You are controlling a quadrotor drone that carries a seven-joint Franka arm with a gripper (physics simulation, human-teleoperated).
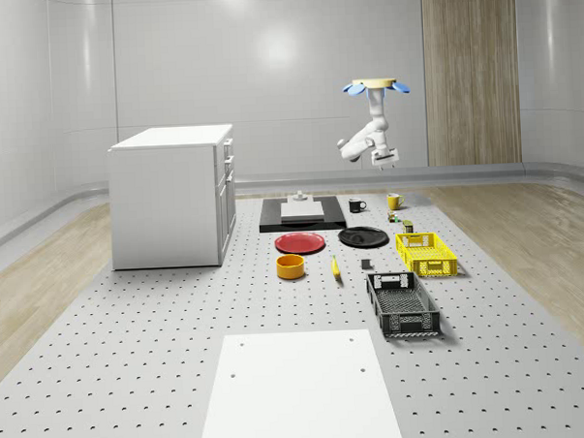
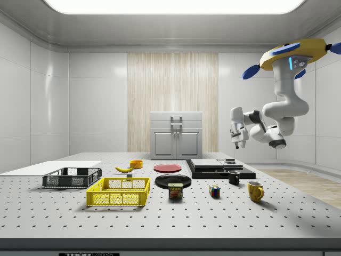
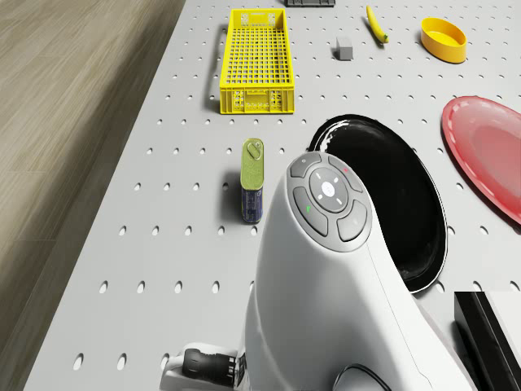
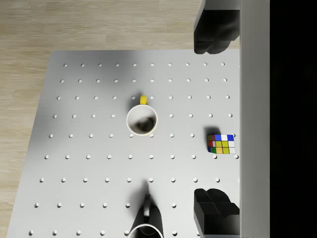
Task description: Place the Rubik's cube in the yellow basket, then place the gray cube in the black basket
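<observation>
in the whole-scene view, going from left to right, a white cabinet [image 1: 172,195] stands at the left of the perforated table [image 1: 132,333], with a white sheet [image 1: 298,391] lying at the near edge. next comes a black slab [image 1: 301,214] at the far middle, and nearer than it a red plate [image 1: 300,242], an orange bowl [image 1: 290,267] and a banana [image 1: 335,267]. a black plate [image 1: 363,237] lies right of the red one, with a black mug [image 1: 356,205] behind it. the gray cube [image 1: 367,265] sits on the table just left of the yellow basket [image 1: 425,253] and just beyond the black basket [image 1: 401,303], touching neither. the yellow basket lies further back than the black basket, and both are well apart from the rubik's cube [image 1: 394,215], which rests on the table beside a can [image 1: 408,227], near a yellow mug [image 1: 394,201]. the drone [image 1: 374,85] hovers high over the far right part of the table, roughly above the mugs. its arm [image 1: 364,136] bends down and the gripper [image 1: 385,160] hangs in the air well above the table, holding nothing. in the wrist view the fingers [image 4: 214,33] stand wide apart, with the rubik's cube [image 4: 221,144] lying on the table below, between them, and the yellow mug [image 4: 142,120] to one side.
</observation>
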